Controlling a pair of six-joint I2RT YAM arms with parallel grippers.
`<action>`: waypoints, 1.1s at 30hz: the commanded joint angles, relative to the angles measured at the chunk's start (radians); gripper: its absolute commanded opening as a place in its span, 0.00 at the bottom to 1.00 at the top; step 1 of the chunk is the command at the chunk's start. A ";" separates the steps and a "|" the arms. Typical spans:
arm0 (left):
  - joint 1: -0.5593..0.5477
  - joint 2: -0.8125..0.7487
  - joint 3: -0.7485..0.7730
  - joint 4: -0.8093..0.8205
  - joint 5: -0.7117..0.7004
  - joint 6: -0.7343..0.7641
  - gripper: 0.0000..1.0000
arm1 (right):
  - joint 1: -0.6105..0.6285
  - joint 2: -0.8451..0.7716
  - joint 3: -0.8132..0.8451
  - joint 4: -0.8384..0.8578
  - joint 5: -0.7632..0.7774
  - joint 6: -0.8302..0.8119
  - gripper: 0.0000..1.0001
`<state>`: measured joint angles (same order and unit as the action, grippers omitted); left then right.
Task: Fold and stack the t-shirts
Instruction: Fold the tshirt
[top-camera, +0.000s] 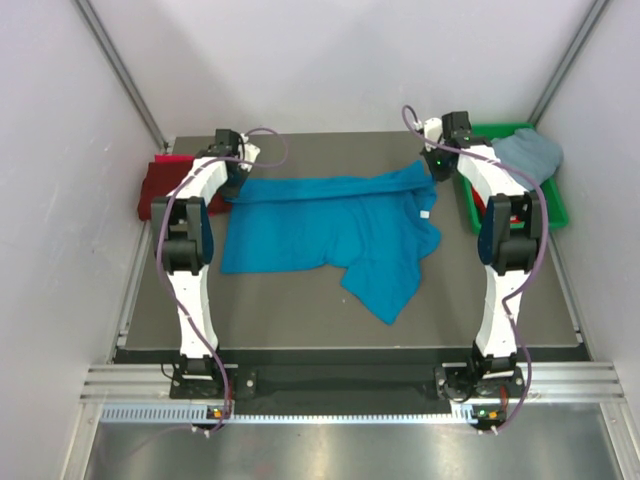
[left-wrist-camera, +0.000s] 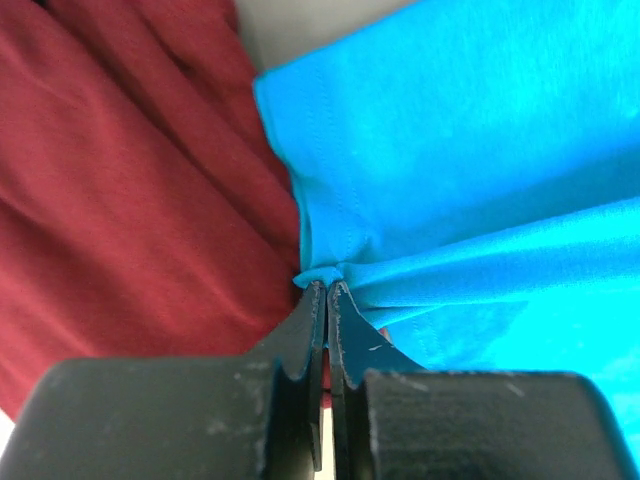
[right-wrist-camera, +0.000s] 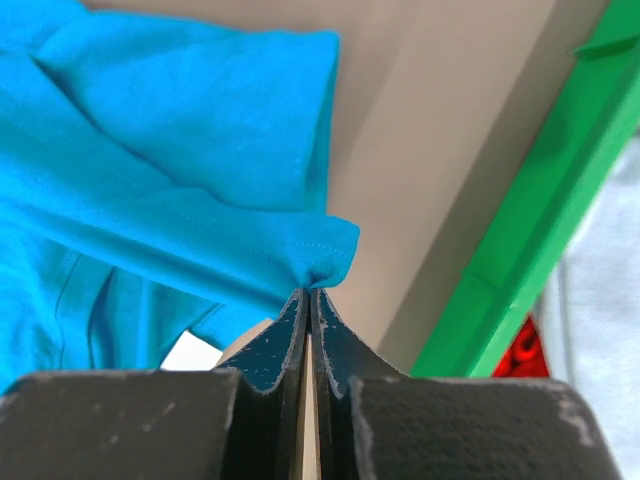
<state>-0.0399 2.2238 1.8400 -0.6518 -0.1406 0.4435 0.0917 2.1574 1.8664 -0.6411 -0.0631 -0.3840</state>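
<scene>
**Two-point pinch on the turquoise t-shirt (top-camera: 330, 225), spread step before the first fold**

Left tool (left-wrist-camera: 326, 288): jaws clenched on a bunched bit of the shirt's far-left edge. The maroon t-shirt (left-wrist-camera: 120, 200) lies just beside it.

Right tool (right-wrist-camera: 308, 292): jaws clenched on the far-right corner. The green bin (right-wrist-camera: 520, 220) wall is near on its right.

Between the two pinches the far edge runs roughly taut across the back of the worktop (top-camera: 300, 310). The rest of the shirt lies on the worktop, rumpled, with a flap trailing toward the near right.

My read: it's not flat yet, so no fold has started.

The next move needs both tools travelling together with the tension kept up. That drags or lays the body out smooth and gets the trailing flap unbunched. Watch that the right tool clears the bin wall and the left doesn't snag the maroon cloth.

Count:
- t-shirts: 4
  - 1 turquoise, held.
  - 1 maroon, at the far-left worktop edge.
  - 1 grey-blue t-shirt (top-camera: 528, 152), draped on the bin.
  - 1 red t-shirt (right-wrist-camera: 522, 350), only a sliver showing inside the bin.
- bins: 1
- arms: 2
</scene>
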 joint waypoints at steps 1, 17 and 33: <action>0.017 0.002 0.031 -0.072 0.009 -0.028 0.03 | 0.013 -0.039 -0.027 -0.025 -0.006 -0.009 0.00; 0.017 0.005 0.021 -0.124 0.073 -0.063 0.00 | 0.052 -0.073 -0.101 -0.020 -0.003 -0.004 0.00; -0.023 -0.024 0.256 -0.024 0.175 -0.179 0.60 | 0.045 -0.116 -0.003 0.012 0.022 0.065 0.39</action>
<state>-0.0380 2.1864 1.9610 -0.7033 -0.0406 0.3058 0.1352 2.0392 1.8015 -0.6708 -0.0288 -0.3634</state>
